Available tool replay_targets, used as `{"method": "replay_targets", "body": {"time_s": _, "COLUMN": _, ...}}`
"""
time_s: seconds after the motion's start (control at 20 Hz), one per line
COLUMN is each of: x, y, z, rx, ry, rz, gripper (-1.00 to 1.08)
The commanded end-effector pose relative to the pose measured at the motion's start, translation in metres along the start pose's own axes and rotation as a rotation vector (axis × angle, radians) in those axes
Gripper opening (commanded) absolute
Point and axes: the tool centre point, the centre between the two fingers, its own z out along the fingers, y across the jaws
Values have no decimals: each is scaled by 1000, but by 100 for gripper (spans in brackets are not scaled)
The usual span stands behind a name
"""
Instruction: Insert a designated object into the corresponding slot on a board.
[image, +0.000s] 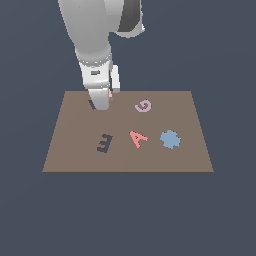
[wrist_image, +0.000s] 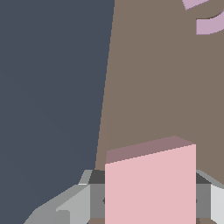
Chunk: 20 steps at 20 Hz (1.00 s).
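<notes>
Hand (image: 103, 101) low over the far corner of the board (image: 190, 150), toward the exterior view's left; fingers pinching the pale-pink cube (wrist_image: 150, 186) from two opposite sides, so its underside is left free to enter a hole. In the exterior view only a pink sliver shows beside the fingers; a dark edge of the slot (image: 91, 104) peeks out just beside the fingertips, the rest hidden, so whether the cube has entered it cannot be told. Wrist view: cube faces near-square, no clear long axis; its top edge sits slightly skewed, probably to match the tilted slot. E-shaped hole (image: 104, 143), letter A (image: 138, 138), letter G (image: 143, 106) and blue cog (image: 170, 139) lie apart from the hand.
</notes>
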Motion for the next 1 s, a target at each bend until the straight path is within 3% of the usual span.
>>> {"method": "replay_targets", "body": {"time_s": 0.0, "x": -9, "y": 5, "z": 0, "rx": 0, "ry": 0, "rz": -45, "gripper": -100}}
{"method": "replay_targets", "body": {"time_s": 0.45, "x": -27, "y": 19, "z": -1, "rx": 0, "ry": 0, "rz": -144, "gripper": -100}}
{"method": "replay_targets", "body": {"time_s": 0.95, "x": -30, "y": 22, "z": 2, "rx": 0, "ry": 0, "rz": -161, "gripper": -100}}
